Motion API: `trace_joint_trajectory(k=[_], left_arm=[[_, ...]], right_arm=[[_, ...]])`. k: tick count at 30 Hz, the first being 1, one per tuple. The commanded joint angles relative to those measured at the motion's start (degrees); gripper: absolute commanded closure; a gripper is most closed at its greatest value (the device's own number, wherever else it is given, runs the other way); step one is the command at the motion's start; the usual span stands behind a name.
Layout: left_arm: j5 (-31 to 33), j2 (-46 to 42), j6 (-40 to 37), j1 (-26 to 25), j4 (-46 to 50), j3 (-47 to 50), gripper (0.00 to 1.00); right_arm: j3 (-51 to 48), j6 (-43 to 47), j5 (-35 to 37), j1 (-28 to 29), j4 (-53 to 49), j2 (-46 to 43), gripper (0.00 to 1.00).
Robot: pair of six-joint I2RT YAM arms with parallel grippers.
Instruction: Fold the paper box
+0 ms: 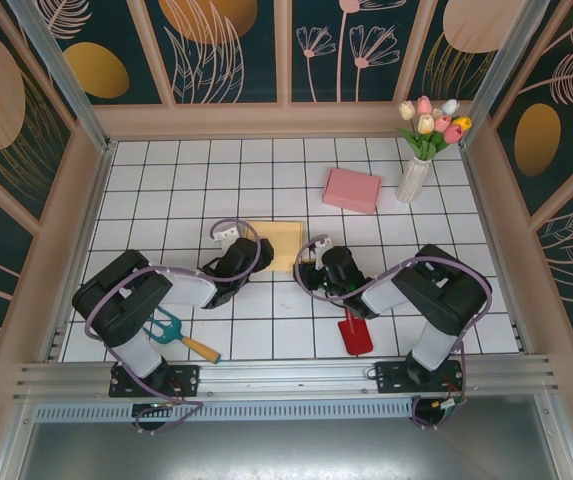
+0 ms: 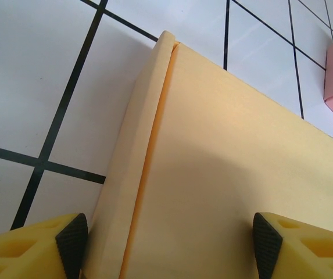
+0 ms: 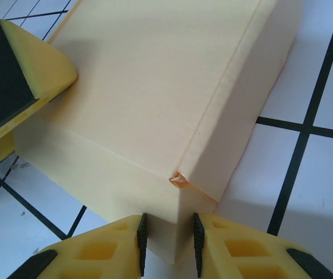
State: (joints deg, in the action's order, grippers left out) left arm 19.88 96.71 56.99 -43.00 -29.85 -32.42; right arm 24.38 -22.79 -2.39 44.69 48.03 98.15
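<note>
**Figure. Seating a corner of the box.** The pale yellow paper box [image 1: 284, 245] lies on the white tiled tabletop [image 1: 166, 180], directly between the two hands. The right hand [image 3: 169, 241] is closed to a narrow pinch on the corner nearest it. One of its pads [image 3: 142, 241] sits on each face of the upright wall where two sides meet. Just beyond the pinch, a small crumpled orange tab [image 3: 179, 180] pokes out of the seam.

The left hand [image 2: 170, 247] is spread wide and grips nothing. Its fingertips [image 2: 73, 244] straddle the opposite end of the box, one just outside the narrow folded side flap [image 2: 137, 145] and the other over the broad top panel. Whether either fingertip presses on the paper cannot be told.

The step in hand is judged to be closing this corner so that the walls meet flush. To do it well:

- **Pinch:** keep it square to the corner and light, since thin card creases readily.
- **Tab:** ease it inward along the seam rather than crushing it.
- **Left hand:** bear gently on the far end so the box neither slides nor swivels on the smooth tiles.

A pink rectangular block [image 1: 352, 189] and a white vase of tulips [image 1: 413, 180] stand beyond the right hand, well apart from it, and should not hinder the work.
</note>
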Motion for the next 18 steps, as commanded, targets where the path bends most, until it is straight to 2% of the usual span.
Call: trace_joint_trajectory(k=[1, 11, 18], left_arm=[[-5.79, 3.87, -2.27, 0.13, 7.28, 1.30, 0.27], [-6.87, 4.45, -3.99, 0.20, 8.13, 0.78, 0.30], [-7.96, 5.33, -4.58, 0.12, 8.40, 0.27, 0.32]], right_arm=[[1.32, 1.08, 3.00, -0.79, 1.50, 1.92, 0.69], [2.00, -0.98, 8.14, -1.96, 2.85, 3.61, 0.68], [3.49, -1.39, 8.55, -2.65, 2.41, 4.19, 0.66]])
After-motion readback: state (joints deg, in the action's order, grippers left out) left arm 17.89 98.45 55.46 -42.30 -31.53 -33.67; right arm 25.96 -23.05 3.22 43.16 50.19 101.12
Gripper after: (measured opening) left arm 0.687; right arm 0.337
